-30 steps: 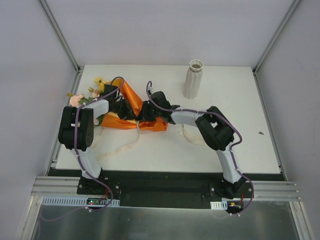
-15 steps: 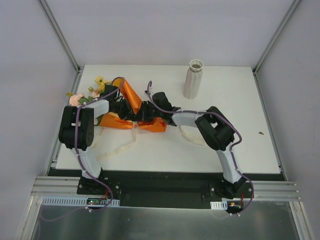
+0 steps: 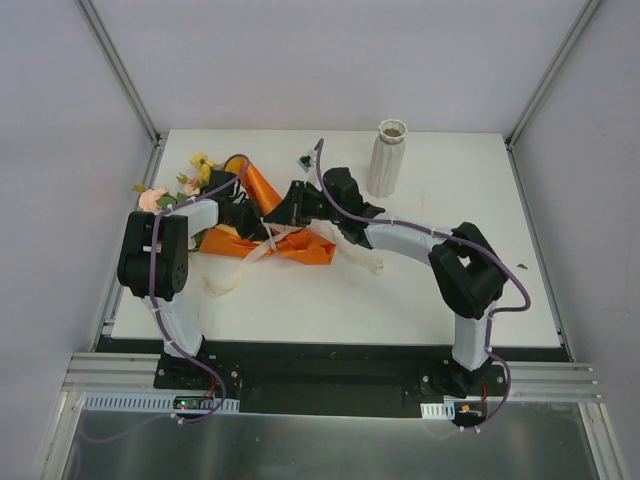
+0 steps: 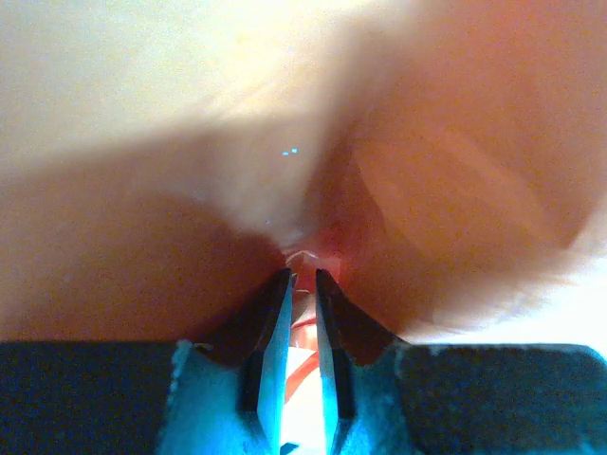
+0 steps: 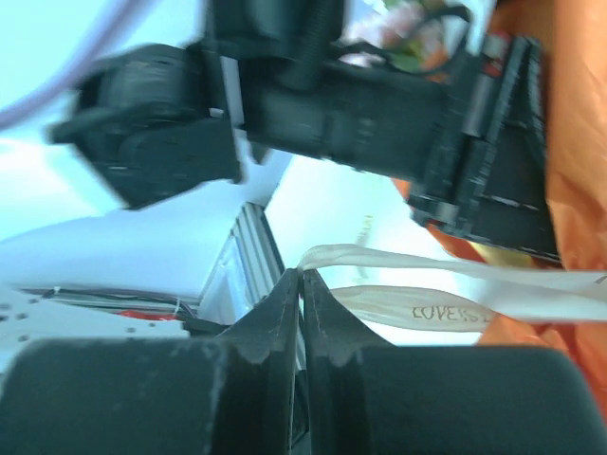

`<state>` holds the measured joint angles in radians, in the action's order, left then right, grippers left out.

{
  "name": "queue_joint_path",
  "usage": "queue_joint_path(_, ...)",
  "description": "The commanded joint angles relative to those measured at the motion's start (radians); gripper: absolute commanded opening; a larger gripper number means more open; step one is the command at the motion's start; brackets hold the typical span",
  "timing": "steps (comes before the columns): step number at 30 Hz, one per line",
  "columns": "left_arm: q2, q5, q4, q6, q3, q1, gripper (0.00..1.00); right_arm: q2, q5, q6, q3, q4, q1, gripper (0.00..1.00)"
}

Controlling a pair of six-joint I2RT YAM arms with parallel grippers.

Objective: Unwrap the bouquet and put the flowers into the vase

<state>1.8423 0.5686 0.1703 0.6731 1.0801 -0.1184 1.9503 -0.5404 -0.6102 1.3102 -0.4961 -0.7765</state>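
The bouquet lies left of centre, its orange paper wrapped round it. Pink and yellow flowers stick out at its far-left end. My left gripper is in the wrapping; in the left wrist view it is part open, with orange paper between its fingers. My right gripper hovers just right of it, and it is shut on the cream ribbon. The white ribbed vase stands upright at the back, empty.
Loose ribbon trails over the table at the left front and under the right forearm. The left arm's black wrist fills the top of the right wrist view. Metal frame posts flank the table's back corners.
My right gripper has closed on the ribbon and risen up and back, drawing it taut. The right elbow has swung right. The left arm has stayed put.
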Motion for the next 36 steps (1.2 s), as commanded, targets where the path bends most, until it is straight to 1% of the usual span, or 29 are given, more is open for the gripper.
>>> queue_joint_path(1,0.003,0.008,0.018,0.0,-0.013,-0.009,0.16,-0.169,-0.023,0.012,0.017,-0.03,0.0,0.08)
queue_joint_path(5,0.005,0.013,0.018,0.0,-0.011,-0.009,0.16,-0.238,-0.009,0.036,0.032,0.036,0.0,0.08)
queue_joint_path(9,-0.002,0.007,0.018,-0.001,-0.014,-0.009,0.16,-0.31,0.013,0.11,0.093,0.193,0.0,0.08)
queue_joint_path(11,0.003,0.01,0.02,-0.001,-0.012,-0.007,0.16,-0.361,0.057,0.15,0.125,0.267,0.002,0.08)
queue_joint_path(12,0.003,0.011,0.018,-0.001,-0.012,-0.009,0.16,-0.378,0.077,0.191,0.17,0.353,0.0,0.08)
queue_joint_path(14,0.002,0.007,0.02,-0.001,-0.014,-0.009,0.16,-0.421,0.149,0.243,0.224,0.454,0.003,0.06)
queue_joint_path(15,0.002,0.005,0.018,-0.001,-0.014,-0.009,0.16,-0.436,0.172,0.262,0.283,0.547,0.006,0.06)
queue_joint_path(16,0.002,0.007,0.018,-0.003,-0.016,-0.009,0.16,-0.465,0.193,0.298,0.309,0.586,0.017,0.05)
queue_joint_path(17,0.002,0.005,0.018,-0.004,-0.016,-0.009,0.16,-0.479,0.236,0.311,0.345,0.625,0.023,0.03)
queue_joint_path(18,0.002,0.004,0.018,-0.004,-0.017,-0.009,0.16,-0.493,0.258,0.328,0.375,0.704,0.031,0.01)
queue_joint_path(19,0.003,0.002,0.018,-0.004,-0.017,-0.009,0.16,-0.517,0.279,0.358,0.447,0.746,0.048,0.01)
queue_joint_path(20,0.003,0.002,0.02,-0.004,-0.017,-0.009,0.16,-0.53,0.321,0.384,0.486,0.83,0.052,0.01)
queue_joint_path(21,0.003,0.002,0.018,-0.006,-0.017,-0.009,0.16,-0.539,0.347,0.409,0.526,0.876,0.062,0.01)
queue_joint_path(22,0.005,0.002,0.018,-0.006,-0.017,-0.009,0.16,-0.562,0.38,0.43,0.617,0.922,0.072,0.01)
queue_joint_path(23,0.005,0.002,0.018,-0.006,-0.017,-0.009,0.16,-0.576,0.449,0.482,0.653,0.995,0.074,0.01)
queue_joint_path(25,0.003,0.001,0.021,-0.007,-0.017,-0.009,0.16,-0.634,0.512,0.536,0.725,1.045,0.075,0.01)
queue_joint_path(26,0.003,0.001,0.02,-0.007,-0.017,-0.009,0.16,-0.658,0.593,0.579,0.739,1.083,0.075,0.01)
queue_joint_path(27,0.003,-0.001,0.02,-0.007,-0.017,-0.009,0.16,-0.681,0.629,0.602,0.745,1.097,0.075,0.01)
queue_joint_path(28,0.003,-0.003,0.02,-0.009,-0.017,-0.009,0.16,-0.738,0.666,0.634,0.745,1.11,0.075,0.01)
queue_joint_path(29,0.005,-0.003,0.02,-0.009,-0.017,-0.009,0.16,-0.764,0.757,0.659,0.741,1.139,0.075,0.01)
queue_joint_path(30,0.005,-0.003,0.02,-0.009,-0.017,-0.009,0.16,-0.79,0.816,0.718,0.736,1.156,0.075,0.01)
queue_joint_path(31,0.006,-0.003,0.02,-0.009,-0.017,-0.009,0.16,-0.838,0.877,0.745,0.73,1.169,0.075,0.0)
queue_joint_path(32,0.005,-0.003,0.021,-0.009,-0.017,-0.009,0.16,-0.862,0.993,0.78,0.716,1.194,0.075,0.01)
queue_joint_path(34,0.006,-0.004,0.02,-0.01,-0.017,-0.009,0.16,-0.928,1.1,0.869,0.692,1.209,0.075,0.01)
queue_joint_path(35,0.006,-0.004,0.021,-0.012,-0.017,-0.009,0.16,-0.947,1.2,0.894,0.673,1.22,0.075,0.01)
queue_joint_path(36,0.005,-0.007,0.021,-0.012,-0.017,-0.009,0.16,-0.98,1.244,0.947,0.667,1.225,0.075,0.01)
